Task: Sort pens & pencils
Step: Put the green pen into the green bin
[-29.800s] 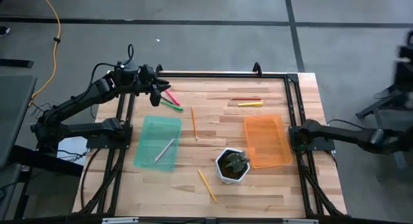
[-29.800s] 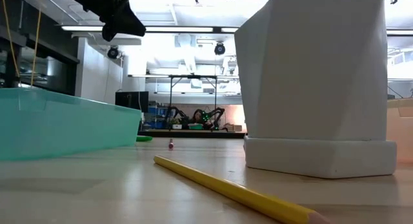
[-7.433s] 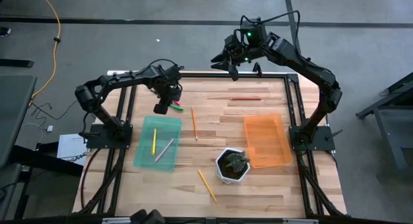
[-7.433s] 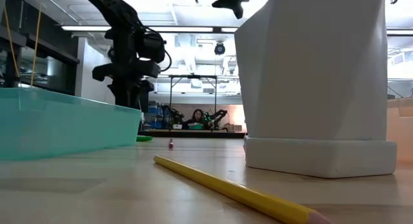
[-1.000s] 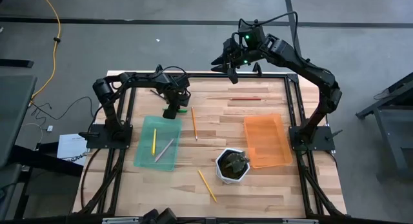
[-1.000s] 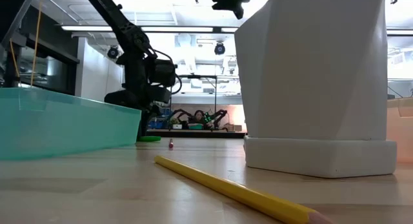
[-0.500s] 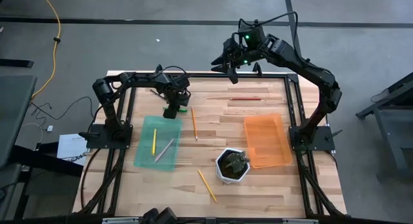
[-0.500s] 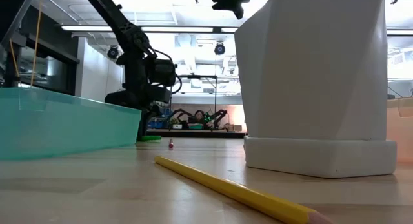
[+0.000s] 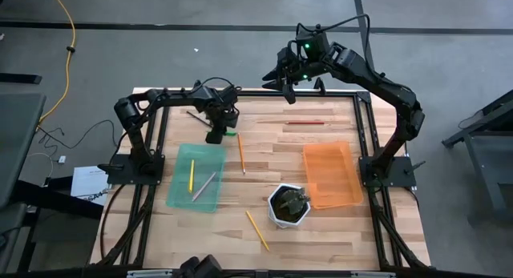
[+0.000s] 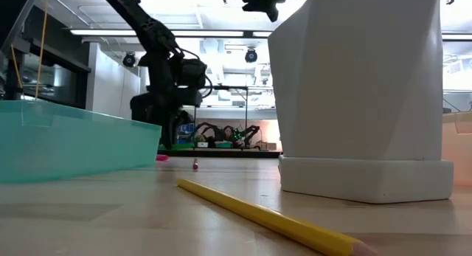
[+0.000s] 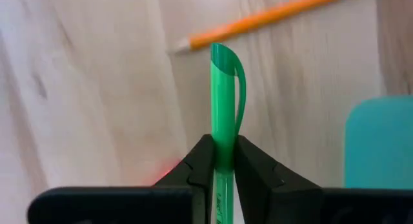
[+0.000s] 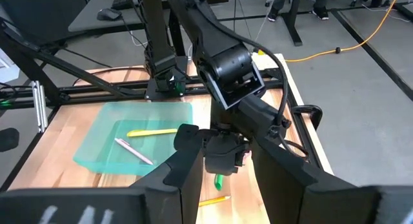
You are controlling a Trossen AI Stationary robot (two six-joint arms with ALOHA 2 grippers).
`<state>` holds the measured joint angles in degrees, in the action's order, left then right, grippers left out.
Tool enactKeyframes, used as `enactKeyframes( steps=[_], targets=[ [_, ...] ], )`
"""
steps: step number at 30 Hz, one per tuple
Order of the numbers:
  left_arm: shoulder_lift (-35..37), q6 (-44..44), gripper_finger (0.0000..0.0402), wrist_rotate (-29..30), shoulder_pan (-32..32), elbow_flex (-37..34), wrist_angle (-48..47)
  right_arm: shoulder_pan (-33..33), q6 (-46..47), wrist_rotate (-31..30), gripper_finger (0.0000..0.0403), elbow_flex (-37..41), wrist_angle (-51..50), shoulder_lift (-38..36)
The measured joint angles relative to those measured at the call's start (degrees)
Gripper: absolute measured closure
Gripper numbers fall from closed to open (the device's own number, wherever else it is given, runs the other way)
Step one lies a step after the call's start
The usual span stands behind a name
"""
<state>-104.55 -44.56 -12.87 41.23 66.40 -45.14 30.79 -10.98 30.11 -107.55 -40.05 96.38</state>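
The left end effector (image 11: 219,161) is clamping a slim green plastic pen (image 11: 222,114) between its two dark fingers (image 11: 200,164), the jaws closed tight on the barrel with the clip end sticking out ahead of them. It is hanging over the wooden worktop (image 9: 272,150), just beyond the far edge of the translucent teal plastic tray (image 9: 197,177). A thin orange pencil (image 9: 240,152) is lying on the bare wood beside the tray, near the held pen. Inside the tray are lying a yellow pen (image 9: 191,174) and a silver-grey pen (image 9: 203,186). A dark red-brown pencil (image 9: 305,122) is resting near the far edge, beyond the empty orange plastic tray (image 9: 331,175), and a yellow-orange pencil (image 9: 257,230) is lying by the white faceted planter (image 9: 288,204). The right end effector (image 9: 285,79) is waiting raised above the worktop's far edge, its jaws parted and holding nothing.
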Motion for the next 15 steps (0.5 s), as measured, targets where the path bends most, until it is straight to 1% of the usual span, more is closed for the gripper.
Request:
enactKeyframes(
  steps=[6, 12, 15],
  targets=[
    [0.0, 0.0, 0.0361, -2.1, 0.0, 5.0, -6.4, 0.0, 0.4, 0.0, 0.0276, 0.0, 0.0, 0.0],
    [0.1, -0.1, 0.0364, -4.8, 0.0, 9.7, -13.7, 0.0, -0.1, 0.0, 0.0276, 0.0, -0.8, 0.0],
    [0.2, -0.6, 0.0363, -5.2, 0.0, 11.8, -16.4, 0.0, -0.6, 0.0, 0.0276, 0.0, -0.9, 0.0]
  ],
)
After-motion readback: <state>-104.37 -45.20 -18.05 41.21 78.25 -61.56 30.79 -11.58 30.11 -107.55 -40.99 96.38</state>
